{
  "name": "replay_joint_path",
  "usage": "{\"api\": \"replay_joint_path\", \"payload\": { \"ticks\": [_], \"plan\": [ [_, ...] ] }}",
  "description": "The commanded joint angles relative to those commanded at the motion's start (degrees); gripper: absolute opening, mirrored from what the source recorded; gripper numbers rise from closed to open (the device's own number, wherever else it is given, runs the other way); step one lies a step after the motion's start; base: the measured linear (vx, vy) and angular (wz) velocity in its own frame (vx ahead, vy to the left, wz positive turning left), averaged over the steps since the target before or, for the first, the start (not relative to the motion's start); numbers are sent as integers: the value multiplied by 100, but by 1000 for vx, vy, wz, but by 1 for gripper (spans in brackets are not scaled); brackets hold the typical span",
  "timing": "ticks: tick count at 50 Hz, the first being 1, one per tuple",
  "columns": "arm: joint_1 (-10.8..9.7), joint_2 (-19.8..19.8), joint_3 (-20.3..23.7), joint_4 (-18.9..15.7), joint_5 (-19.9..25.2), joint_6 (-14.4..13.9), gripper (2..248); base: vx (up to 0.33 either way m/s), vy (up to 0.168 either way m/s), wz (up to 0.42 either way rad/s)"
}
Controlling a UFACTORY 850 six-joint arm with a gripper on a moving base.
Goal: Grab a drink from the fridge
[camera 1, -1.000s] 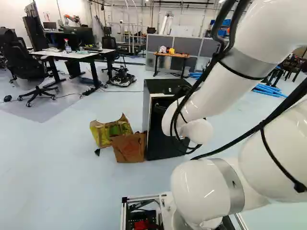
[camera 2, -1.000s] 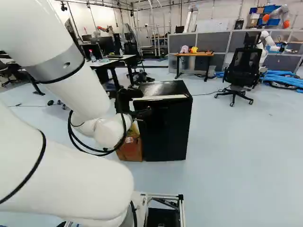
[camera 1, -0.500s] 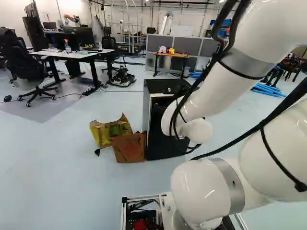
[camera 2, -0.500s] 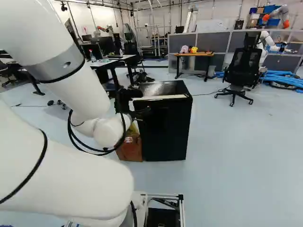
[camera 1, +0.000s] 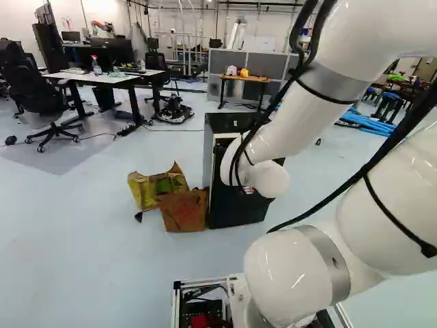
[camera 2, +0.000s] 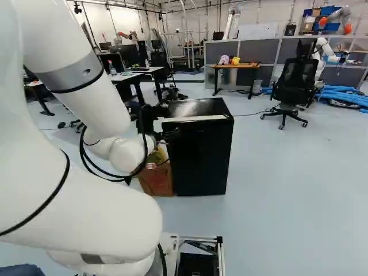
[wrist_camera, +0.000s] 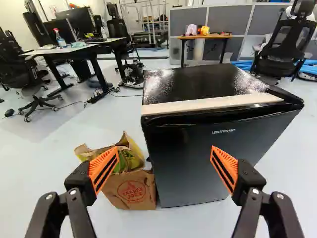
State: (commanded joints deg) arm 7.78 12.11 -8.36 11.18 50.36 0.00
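Fridge [wrist_camera: 190, 161] stands ahead, front edge seemingly apart from the spread tool [camera 2: 171, 134].

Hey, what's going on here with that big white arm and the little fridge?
The white robot arm is meant to grab a drink from the small black fridge. At this moment its gripper is open, facing the front of the fridge and holding nothing. The fridge door looks closed, and no drink is out yet. A brown paper bag stands on the floor beside the fridge; nothing is handling it.
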Motion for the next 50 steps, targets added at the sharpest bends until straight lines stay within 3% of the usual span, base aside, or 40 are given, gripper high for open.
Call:
{"api": "replay_joint_path", "payload": {
  "ticks": [27,50],
  "plan": [
    [647,-92,-45,1215,38,0,247,0,0,0],
    [1190,-623,-178,1605,572,0,247,0,0,0]
  ]
}}
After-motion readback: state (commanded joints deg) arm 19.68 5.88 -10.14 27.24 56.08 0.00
